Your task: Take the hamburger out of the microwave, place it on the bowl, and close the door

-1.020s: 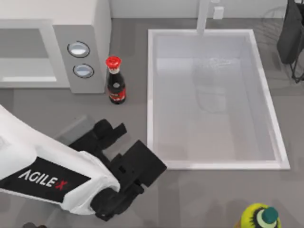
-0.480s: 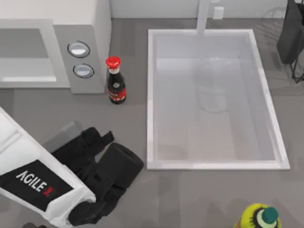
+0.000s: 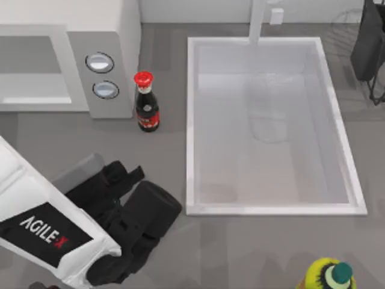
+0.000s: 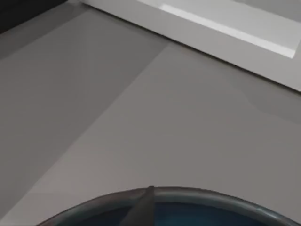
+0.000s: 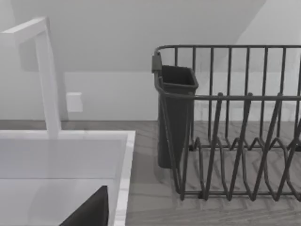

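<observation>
Ahead of left tool (image 3: 123, 176): large boxy grey-white microwave (image 3: 102, 66). Directly beneath tool: wide round blue-teal bowl (image 4: 160, 194). Hamburger position and left tool state: cannot tell. Treat hamburger as light, soft, easily crushed; grip gently across its sides. Right tool (image 5: 89, 213) parked beside white sink (image 5: 123, 155).
</observation>
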